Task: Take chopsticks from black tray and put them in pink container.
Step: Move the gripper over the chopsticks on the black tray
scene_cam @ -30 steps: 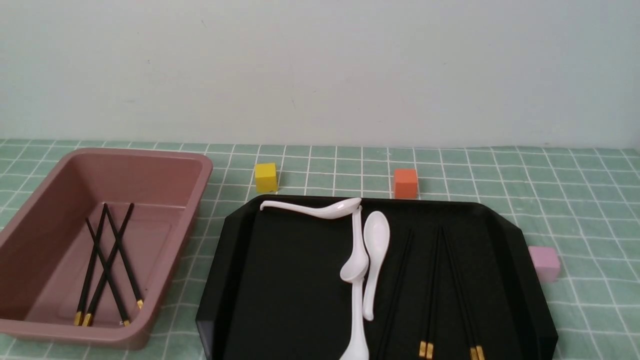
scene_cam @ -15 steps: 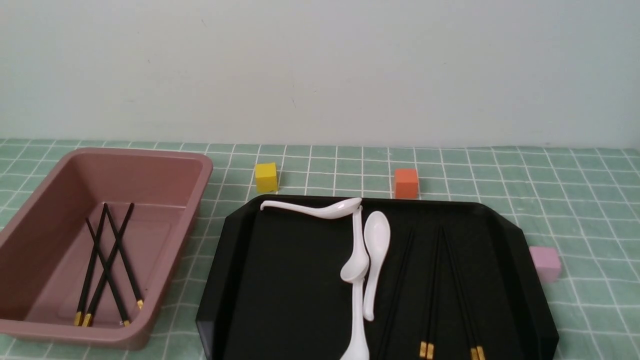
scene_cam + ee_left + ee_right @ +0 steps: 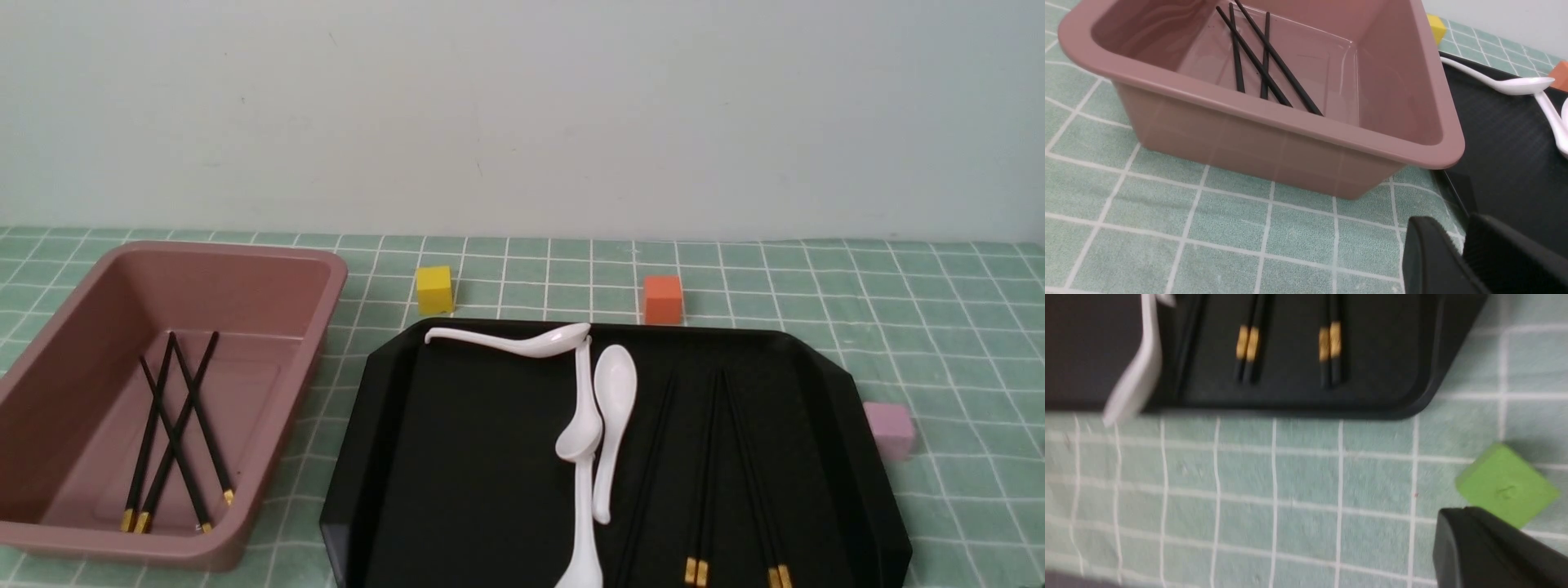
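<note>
Several black chopsticks (image 3: 704,474) with gold bands lie in the right half of the black tray (image 3: 457,457). The right wrist view shows two pairs of chopstick ends (image 3: 1248,343) near the tray's rim (image 3: 1392,404). More chopsticks (image 3: 171,425) lie crossed inside the pink container (image 3: 237,249) at the left. My left gripper (image 3: 1464,232) is part open and empty, low over the cloth by the near corner of the container (image 3: 1290,118) and the tray's edge (image 3: 1502,155). My right gripper (image 3: 1457,512) is shut and empty over the cloth, short of the tray. Neither gripper shows in the front view.
Four white spoons (image 3: 612,408) lie in the tray's middle. A yellow cube (image 3: 434,289) and an orange cube (image 3: 662,299) stand behind the tray, and a pale pink cube (image 3: 888,429) to its right. A green cube (image 3: 1506,490) sits beside my right gripper.
</note>
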### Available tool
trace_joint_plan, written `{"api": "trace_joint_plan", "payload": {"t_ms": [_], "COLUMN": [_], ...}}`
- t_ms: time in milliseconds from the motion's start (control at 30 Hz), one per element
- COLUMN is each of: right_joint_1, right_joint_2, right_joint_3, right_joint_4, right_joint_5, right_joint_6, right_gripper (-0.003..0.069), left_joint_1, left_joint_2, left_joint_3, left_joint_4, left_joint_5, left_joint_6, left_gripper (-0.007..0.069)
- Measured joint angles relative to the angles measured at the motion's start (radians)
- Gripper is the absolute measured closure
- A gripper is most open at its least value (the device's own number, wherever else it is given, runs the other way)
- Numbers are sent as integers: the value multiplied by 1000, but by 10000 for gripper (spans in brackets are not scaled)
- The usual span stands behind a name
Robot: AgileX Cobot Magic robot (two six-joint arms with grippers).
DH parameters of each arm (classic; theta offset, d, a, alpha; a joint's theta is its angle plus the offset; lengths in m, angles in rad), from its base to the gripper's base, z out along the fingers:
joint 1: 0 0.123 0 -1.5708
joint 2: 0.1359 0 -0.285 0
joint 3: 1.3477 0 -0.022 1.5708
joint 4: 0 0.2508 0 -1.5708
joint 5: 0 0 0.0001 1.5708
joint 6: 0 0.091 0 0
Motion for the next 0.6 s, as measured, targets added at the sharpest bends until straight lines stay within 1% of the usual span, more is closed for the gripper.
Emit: {"api": "trace_joint_plan", "payload": {"t_ms": [67,167,233,300,333,367,433,500,533,567,600], "right_joint_1": [0,16,92,164,216,291,366,457,514,566,590], "right_joint_2": [102,178,244,270,285,304,327,365,386,420,434], "right_joint_3": [-25,-59,-113,-144,-167,-203,-244,-304,-347,-390,-412], "right_joint_4": [31,68,89,89,80,48,-11,-121,-209,-298,-341], "right_joint_5": [21,46,53,40,25,4,-13,-18,-17,-10,-5], "right_joint_6": [-60,-102,-99,-62,-23,40,139,323,420,551,603], "right_gripper": [641,637,633,629,625,620,609,591,575,557,547], "left_joint_1": [0,0,0,0,0,0,0,0,0,0,0], "left_joint_2": [0,0,0,0,0,0,0,0,0,0,0], "left_joint_3": [0,0,0,0,0,0,0,0,0,0,0], "left_joint_4": [0,0,0,0,0,0,0,0,0,0,0], "left_joint_5": [0,0,0,0,0,0,0,0,0,0,0], "left_joint_6": [0,0,0,0,0,0,0,0,0,0,0], "left_gripper": [469,467,463,461,460,459,459,459,459,459,459]}}
